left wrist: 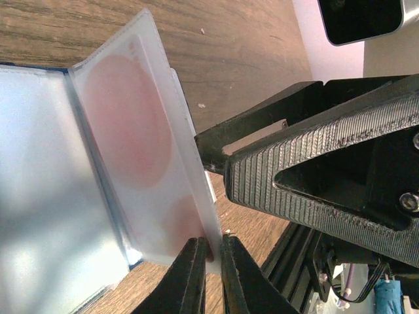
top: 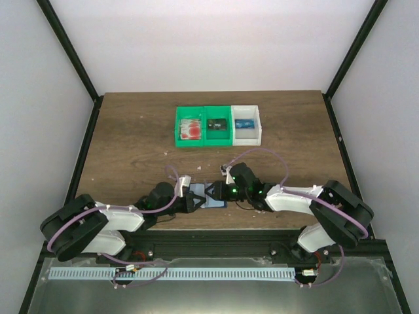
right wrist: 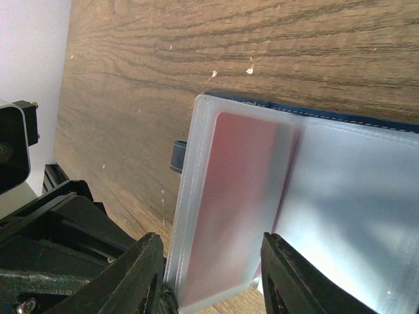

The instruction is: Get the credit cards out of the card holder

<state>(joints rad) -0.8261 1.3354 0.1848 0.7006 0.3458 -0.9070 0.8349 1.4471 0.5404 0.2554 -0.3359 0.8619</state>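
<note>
The card holder [top: 211,201] lies open on the table near the front edge, between both grippers. Its navy border [right wrist: 314,112] frames pale blue-grey pockets. A frosted sleeve [left wrist: 141,150] stands up from it, and a red-and-white credit card [right wrist: 236,196] shows through the plastic. My left gripper [left wrist: 214,245] is shut on the sleeve's lower corner. My right gripper [right wrist: 211,248] is open, one finger on each side of the same sleeve, without pinching it. In the top view the left gripper [top: 195,199] and the right gripper [top: 220,191] nearly touch over the holder.
At the back of the table stand a green two-compartment bin [top: 203,140] and a white bin [top: 247,137]. They hold a red-and-white card [top: 190,128], a dark card [top: 217,123] and a blue card [top: 245,123]. Black frame posts flank the table.
</note>
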